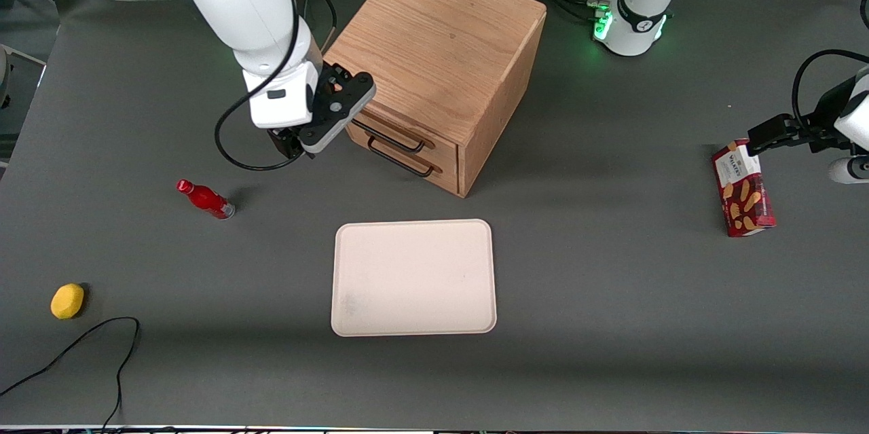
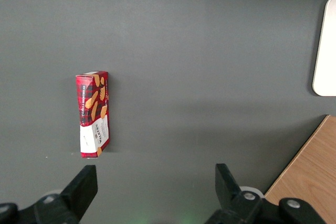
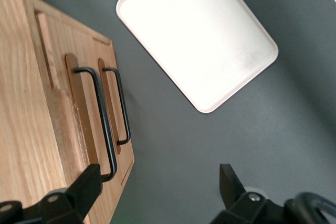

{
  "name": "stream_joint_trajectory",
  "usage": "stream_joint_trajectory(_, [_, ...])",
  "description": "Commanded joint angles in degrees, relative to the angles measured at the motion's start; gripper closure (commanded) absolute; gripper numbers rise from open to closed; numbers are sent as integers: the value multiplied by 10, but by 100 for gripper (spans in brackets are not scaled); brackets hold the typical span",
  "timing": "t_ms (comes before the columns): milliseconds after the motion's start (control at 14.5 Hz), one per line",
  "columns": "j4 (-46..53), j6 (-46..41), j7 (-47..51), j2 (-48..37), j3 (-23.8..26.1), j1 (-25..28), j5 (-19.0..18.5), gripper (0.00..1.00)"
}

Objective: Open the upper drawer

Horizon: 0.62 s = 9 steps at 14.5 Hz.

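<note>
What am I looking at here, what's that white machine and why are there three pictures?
It is a white robot arm with a two-finger gripper, open and holding nothing, poised beside the handle of the upper drawer of a wooden cabinet. The drawer looks shut. One picture looks at the table from the front; the other two come from cameras on the arms' wrists. On the grey table lie a cream tray, a small red bottle, a yellow object and a red biscuit box.
</note>
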Motion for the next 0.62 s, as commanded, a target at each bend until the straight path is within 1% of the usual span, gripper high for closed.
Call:
stream_joint_trajectory(0, [-9,-1,-32,-4,-8,14,10,0])
stream_joint_trajectory(69, [-11,0,-32,-4,-8,14,15,0])
stream_joint_trajectory(138, [-16,1,-35,-4,-8,15,30,0])
stream_joint_trajectory(276, [-21,5,-44,-5,-8,16,47,0])
stream_joint_trajectory(553, [-23,3,-76,-3,-8,16,66,0])
